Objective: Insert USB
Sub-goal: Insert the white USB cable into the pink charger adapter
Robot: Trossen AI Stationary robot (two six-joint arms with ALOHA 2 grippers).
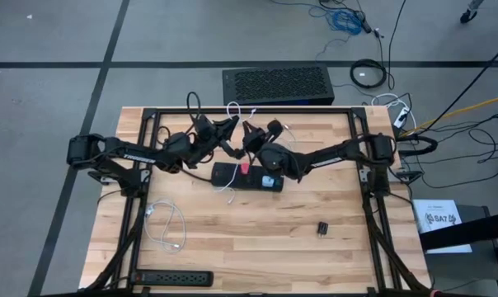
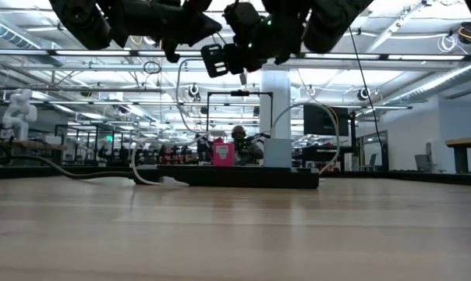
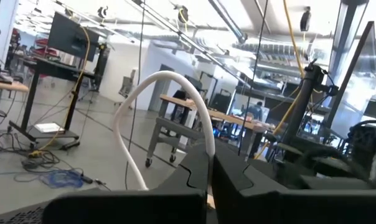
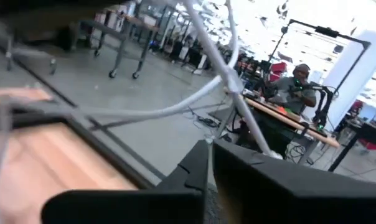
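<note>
We see both claws raised above the black power strip (image 1: 247, 176) on the tabletop (image 1: 257, 239), right claw shut and empty, left claw (image 1: 231, 124) pinched shut on the thin white USB cable (image 3: 175, 84). It looks light and floppy; we'd grip it by the rigid plug.

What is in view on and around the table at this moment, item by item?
Power strip: one, black with a pink and a pale blue plug block on it, table centre.
Second power strip: one, black, near left edge of the table.
White cable: one, held up by the left gripper at the far edge.
Loose white cable: one, coiled on the left of the table.
Small adapter: one, black, right of centre.
Grille box: one, black, on the floor beyond the table.
Paper sheet: one, white, right of the table.
Left gripper: shut on the white cable.
Right gripper: shut and empty.
</note>
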